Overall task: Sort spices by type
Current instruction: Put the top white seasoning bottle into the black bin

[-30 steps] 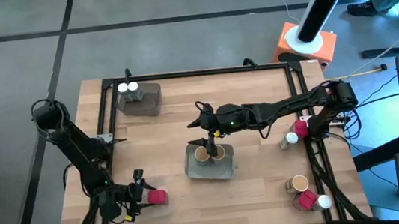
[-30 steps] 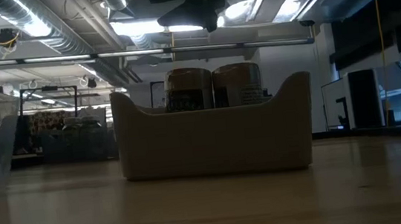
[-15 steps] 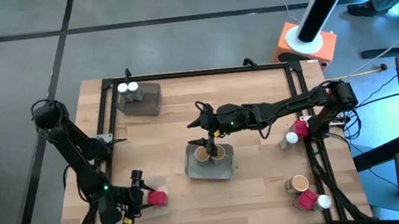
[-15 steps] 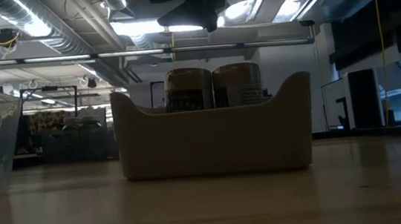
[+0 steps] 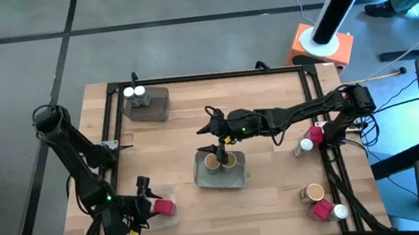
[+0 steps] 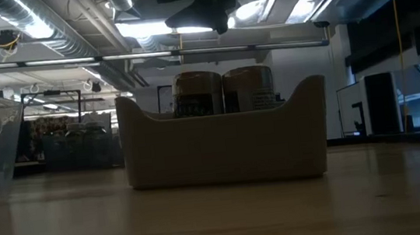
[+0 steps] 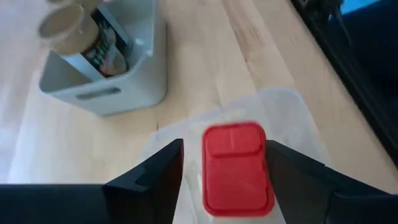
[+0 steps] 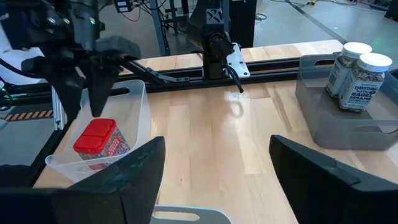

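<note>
Landmark: the grey tray at the middle of the tabletop; every place below is given from it.
Tan-lidded jars: two stand upright side by side inside the grey tray, their lids above its dipped rim in the low view.
Right tool: it hangs just above those two jars, fingers apart and empty; nothing lies between them in its wrist view.
Red jar: one red-capped boxy jar stands in the clear tray, well off toward the left arm's near corner.
Left tool: it sits over the clear tray with a finger on each side of the red cap, a gap showing on the left side only; it grips nothing yet.
White-capped jars: two stand in a second grey tray, toward the far left corner.
Unsorted: a red-capped and a white-capped jar lie toward the right edge; a tan-lidded, a red and a white one cluster toward the near right corner.
Handling: the red jar looks small, light and rigid, probably smooth plastic, so likely a little slippery.
Hold: the flat long sides just under the cap look best, taken squarely so it does not twist or tip against the tray wall.
</note>
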`<control>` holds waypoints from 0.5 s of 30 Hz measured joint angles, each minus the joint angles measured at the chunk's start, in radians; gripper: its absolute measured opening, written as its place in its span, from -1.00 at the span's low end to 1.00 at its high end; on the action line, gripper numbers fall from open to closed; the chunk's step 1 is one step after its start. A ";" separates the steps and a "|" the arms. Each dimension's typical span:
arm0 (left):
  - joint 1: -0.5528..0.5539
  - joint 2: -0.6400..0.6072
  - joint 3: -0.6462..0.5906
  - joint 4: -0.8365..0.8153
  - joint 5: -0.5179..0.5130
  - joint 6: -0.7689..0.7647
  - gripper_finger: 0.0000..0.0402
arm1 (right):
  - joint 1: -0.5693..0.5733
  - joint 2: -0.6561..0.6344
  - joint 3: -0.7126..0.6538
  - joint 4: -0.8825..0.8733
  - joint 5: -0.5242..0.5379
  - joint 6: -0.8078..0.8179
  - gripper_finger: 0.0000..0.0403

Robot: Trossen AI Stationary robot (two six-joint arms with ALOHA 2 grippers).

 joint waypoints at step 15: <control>0.181 -0.364 -0.167 0.165 -0.071 0.383 -0.12 | 0.000 0.064 0.000 0.056 -0.012 0.073 0.44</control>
